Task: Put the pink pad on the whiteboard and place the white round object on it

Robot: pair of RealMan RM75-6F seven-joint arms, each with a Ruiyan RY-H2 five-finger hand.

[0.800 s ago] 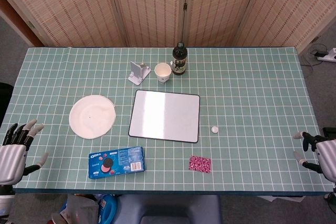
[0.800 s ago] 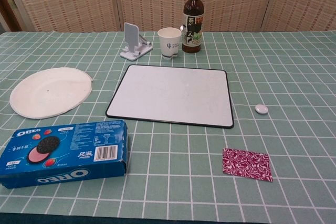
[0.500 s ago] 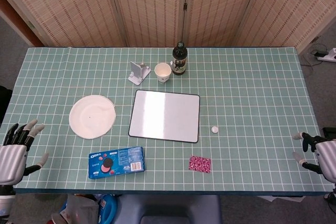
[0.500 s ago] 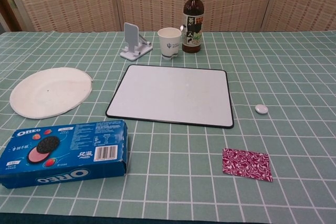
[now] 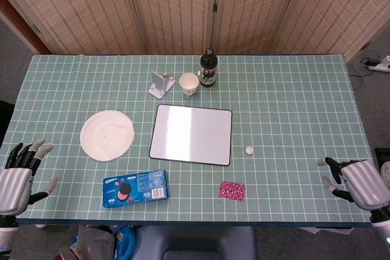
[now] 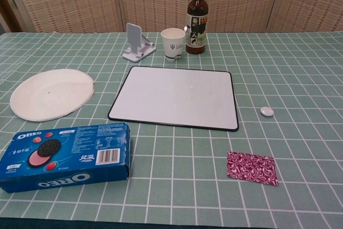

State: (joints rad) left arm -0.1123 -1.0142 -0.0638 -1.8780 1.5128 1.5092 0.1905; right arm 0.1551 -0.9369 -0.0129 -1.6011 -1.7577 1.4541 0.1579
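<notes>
At the table's near edge, right hand [image 5: 356, 182] empty, fingers spread; pink pad [image 5: 232, 190] and white round object [image 5: 249, 150] lie leftward, untouched. Left hand [image 5: 18, 175] likewise spread.

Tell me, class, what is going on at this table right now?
Nothing is being handled yet. The whiteboard lies bare in the middle of the table. The pink pad sits near the front edge, and the white round object rests on the cloth just right of the board. The right hand hovers open over the table's right end, and the left hand is open at the left edge. Neither hand touches anything.
</notes>
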